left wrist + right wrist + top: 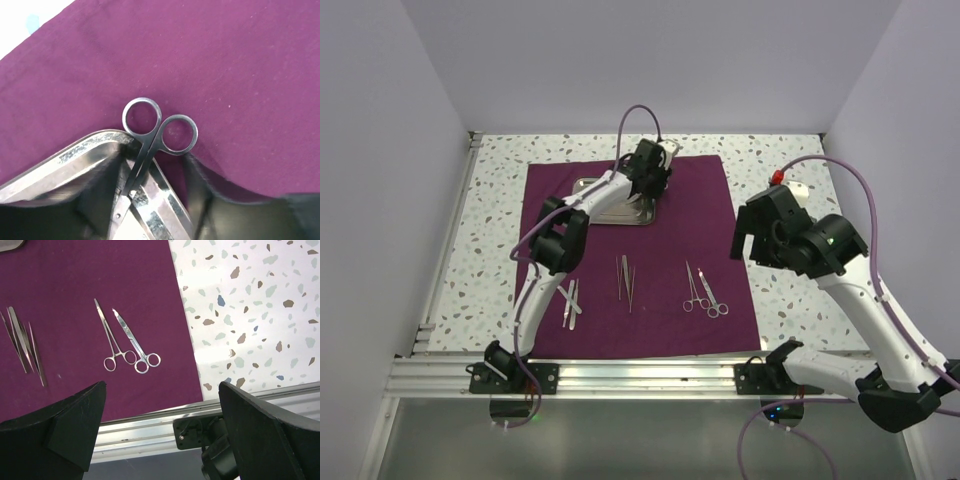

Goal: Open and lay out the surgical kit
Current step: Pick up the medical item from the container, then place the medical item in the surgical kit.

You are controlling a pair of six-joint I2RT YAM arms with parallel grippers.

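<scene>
The maroon cloth (660,250) lies spread flat on the table. The steel tray (620,215) sits on its far part. My left gripper (653,172) hovers low over the tray's right end. In the left wrist view its jaws (150,162) stand apart, astride small scissors (157,132) whose rings lie over the tray rim (60,162) on the cloth. Tweezers (625,280), three other thin tools, one ring-handled forceps (705,292) and a pair of scissors lie in a row on the near cloth. My right gripper (757,235) is open and empty above the cloth's right edge; its view shows the forceps (125,342).
A speckled tabletop (790,300) surrounds the cloth. An aluminium rail (640,375) runs along the near edge and shows in the right wrist view (145,427). White walls close the left, back and right sides. Tweezers (22,345) lie left of the forceps.
</scene>
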